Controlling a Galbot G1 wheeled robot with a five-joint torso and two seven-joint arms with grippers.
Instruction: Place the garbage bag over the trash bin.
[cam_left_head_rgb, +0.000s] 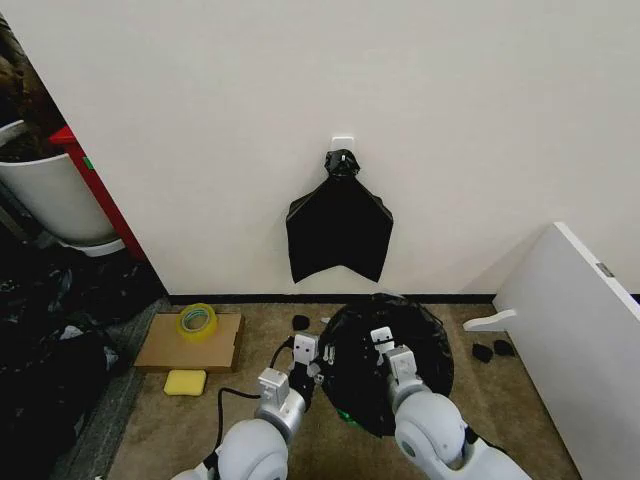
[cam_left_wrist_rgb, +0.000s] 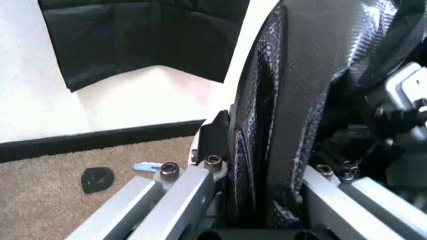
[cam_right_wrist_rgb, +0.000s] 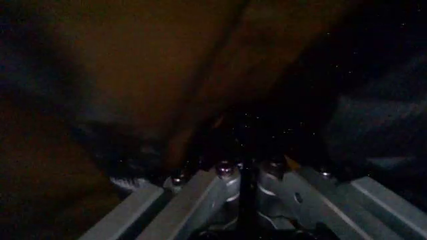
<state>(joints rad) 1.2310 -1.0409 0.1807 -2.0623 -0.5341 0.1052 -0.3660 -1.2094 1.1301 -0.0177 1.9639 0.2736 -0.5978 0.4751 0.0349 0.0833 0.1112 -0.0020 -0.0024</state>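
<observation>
1. A white tub (cam_left_head_rgb: 45, 195) with dark contents stands at the far left beside a red panel (cam_left_head_rgb: 95, 190).
2. A flat cardboard piece (cam_left_head_rgb: 190, 343) lies on the carpet (cam_left_head_rgb: 500, 400) with a roll of yellow tape (cam_left_head_rgb: 197, 320) on it, and a yellow sponge (cam_left_head_rgb: 185, 381) sits just beside its front edge.
3. The left gripper (cam_left_head_rgb: 305, 352) is at the left edge of the garbage bag (cam_left_head_rgb: 420, 340); in the left wrist view its fingers (cam_left_wrist_rgb: 180, 195) are closed on a fold of the glossy film (cam_left_wrist_rgb: 280, 125).
4. The bag is draped over the trash bin on the floor, hiding it; a knotted matte black bag (cam_left_head_rgb: 340, 225) hangs on the wall (cam_left_head_rgb: 300, 80) above.
5. The right gripper (cam_left_head_rgb: 383, 345) rests on top of the bag; its fingers are closed.
6. A white board (cam_left_head_rgb: 580, 320) leans at the far right.
</observation>
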